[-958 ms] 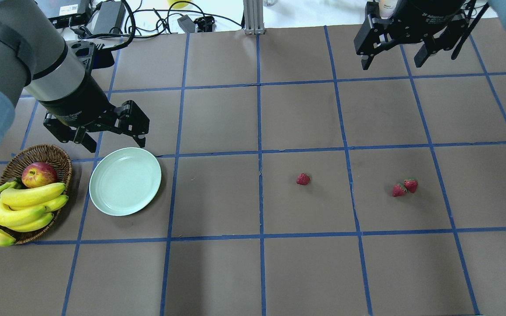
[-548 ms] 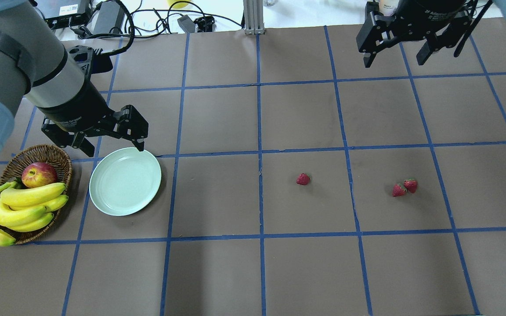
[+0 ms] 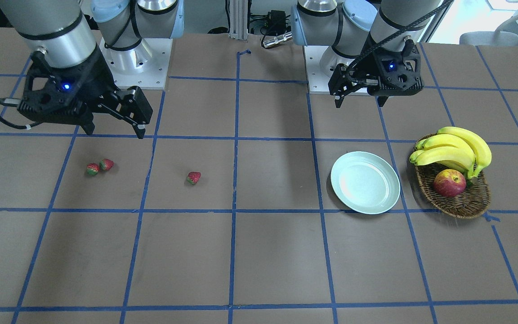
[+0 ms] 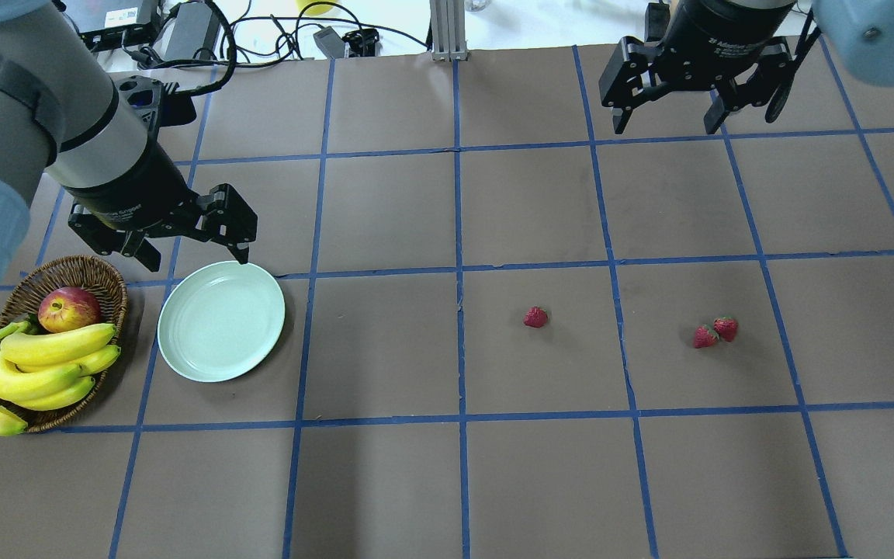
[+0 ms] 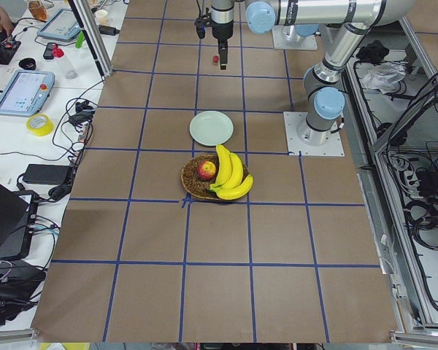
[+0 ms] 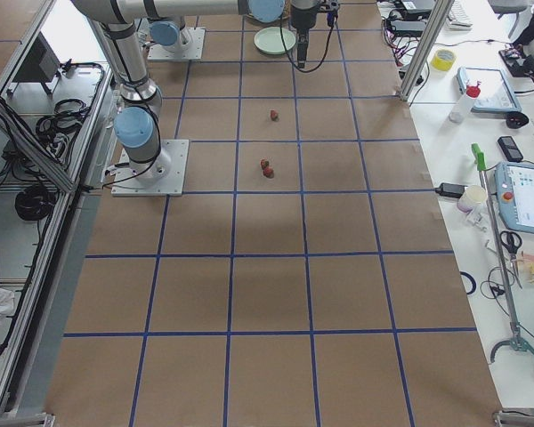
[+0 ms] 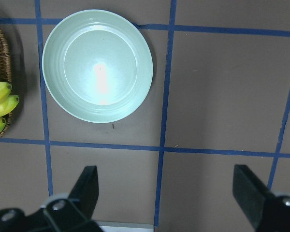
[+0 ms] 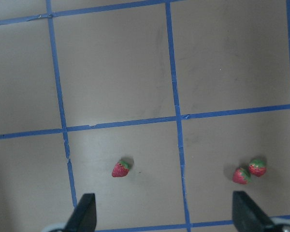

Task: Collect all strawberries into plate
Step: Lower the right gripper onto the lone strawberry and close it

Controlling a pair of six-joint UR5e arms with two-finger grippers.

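Left gripper (image 4: 195,258) was spread wide open with nothing in it when I checked, hanging above the table (image 4: 385,341) right at the rim of the plate (image 4: 221,321). In its wrist camera both fingers (image 7: 87,186) sat at the bottom of the shot and the pale green plate was out ahead of them. Just beside the plate on the other side was the basket (image 4: 98,272), with an apple (image 4: 68,308) and a bunch of bananas (image 4: 51,349) in it. Right gripper (image 4: 665,124) was open just as wide and holding nothing either, up over the far part of the table on its own side. All three berries were lying on the table, well apart from the plate: a lone strawberry (image 4: 535,317) near the middle, and a pair of strawberries (image 4: 715,332) touching each other further out toward the right arm's side. From the right wrist camera I could see all three on the brown paper, well apart from the fingers.
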